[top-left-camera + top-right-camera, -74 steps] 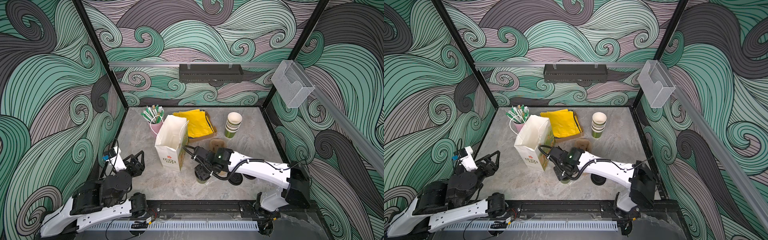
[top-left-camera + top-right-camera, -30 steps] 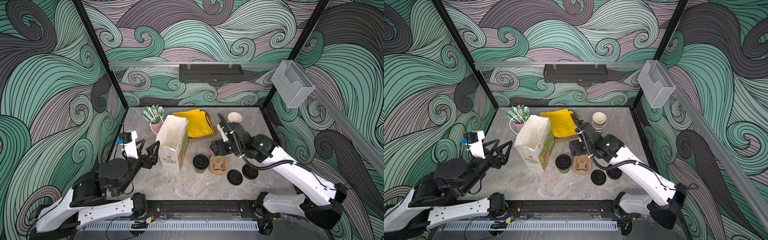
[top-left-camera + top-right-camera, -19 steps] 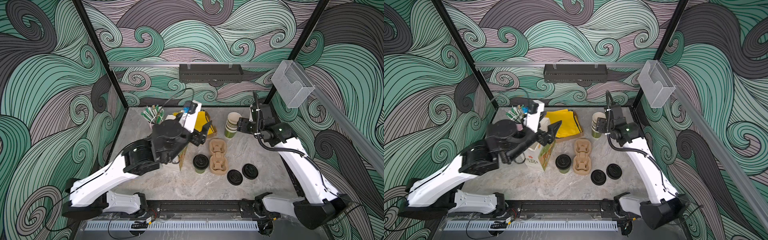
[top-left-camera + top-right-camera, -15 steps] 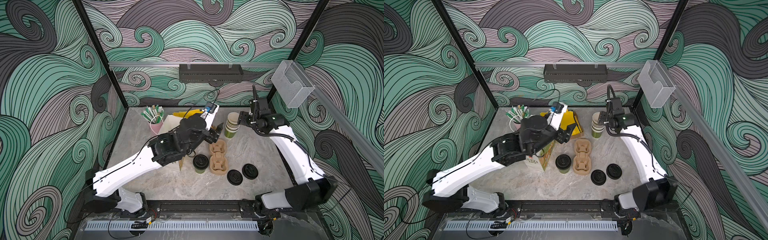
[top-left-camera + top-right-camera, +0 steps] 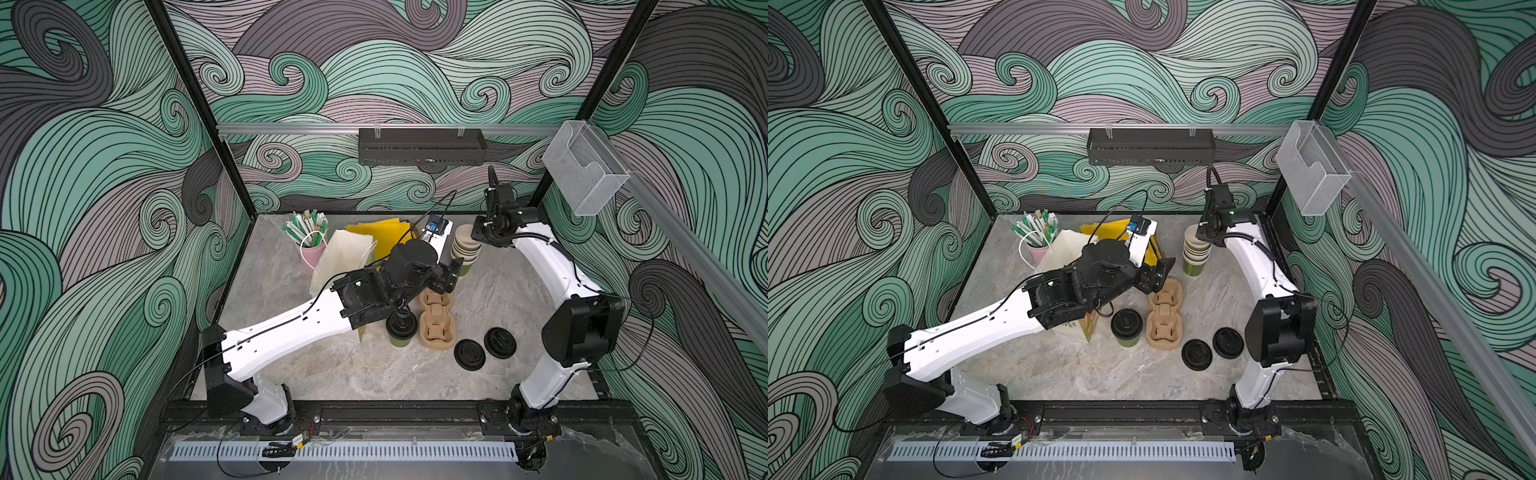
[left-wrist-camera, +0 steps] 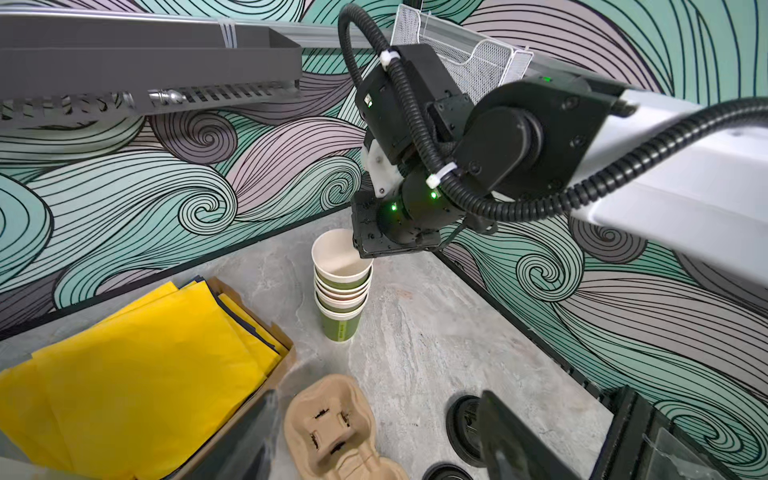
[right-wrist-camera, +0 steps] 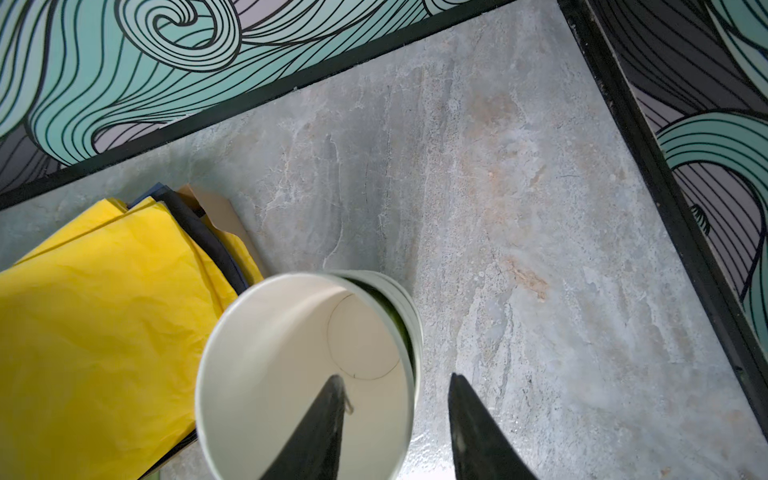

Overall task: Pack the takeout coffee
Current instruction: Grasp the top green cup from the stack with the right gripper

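Currently straddling the top rim of the cup stack [image 5: 1196,253], far right, with the right gripper [image 7: 395,378]: one finger inside, one outside, parted, clamping nothing. Meanwhile, left gripper [image 5: 1163,272] spread wide, empty, above the far end of the carrier [image 5: 1163,320]. Lidded takeout coffee [image 5: 1126,326] upright on the table [image 5: 1100,374], just left of that carrier.

arms [image 5: 291,328]: white links | joints [image 5: 582,332]: black | cables [image 6: 540,203]: black corrugated | LEDs [image 6: 392,206]: green

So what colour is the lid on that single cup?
Black lid, clearest in a top view.
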You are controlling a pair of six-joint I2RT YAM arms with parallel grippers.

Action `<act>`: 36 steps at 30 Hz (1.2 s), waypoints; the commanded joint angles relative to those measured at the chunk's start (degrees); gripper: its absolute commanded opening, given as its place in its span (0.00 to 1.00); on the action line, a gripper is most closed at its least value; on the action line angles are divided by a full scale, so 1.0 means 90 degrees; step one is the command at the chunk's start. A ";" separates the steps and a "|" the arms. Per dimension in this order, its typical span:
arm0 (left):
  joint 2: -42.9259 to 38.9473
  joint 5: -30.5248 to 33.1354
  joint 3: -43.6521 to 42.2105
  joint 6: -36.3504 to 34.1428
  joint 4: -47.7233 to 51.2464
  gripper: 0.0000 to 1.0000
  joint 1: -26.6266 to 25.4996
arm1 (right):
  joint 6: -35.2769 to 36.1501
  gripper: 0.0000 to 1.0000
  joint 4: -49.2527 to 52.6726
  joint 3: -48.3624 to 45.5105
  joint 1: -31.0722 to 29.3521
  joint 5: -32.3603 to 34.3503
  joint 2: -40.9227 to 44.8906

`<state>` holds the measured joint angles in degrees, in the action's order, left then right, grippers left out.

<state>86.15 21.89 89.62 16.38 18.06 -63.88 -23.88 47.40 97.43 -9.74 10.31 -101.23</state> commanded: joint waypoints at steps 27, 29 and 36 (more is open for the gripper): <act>-0.0481 0.0379 -0.0557 0.0373 -0.0486 0.76 0.0137 | 0.0218 0.02 0.0066 0.0231 0.0002 -0.0110 0.0084; -0.0690 0.0385 -0.0581 0.0381 -0.0481 0.76 0.0152 | 0.0166 0.02 0.0039 0.0225 0.0013 -0.0152 0.0142; -0.0777 0.0432 -0.0666 0.0462 -0.0511 0.76 0.0192 | 0.0034 0.02 -0.0097 0.0140 0.0129 -0.0295 0.0400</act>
<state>80.51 24.75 84.16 19.75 14.50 -62.63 -22.44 47.31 97.82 -9.26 8.75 -100.07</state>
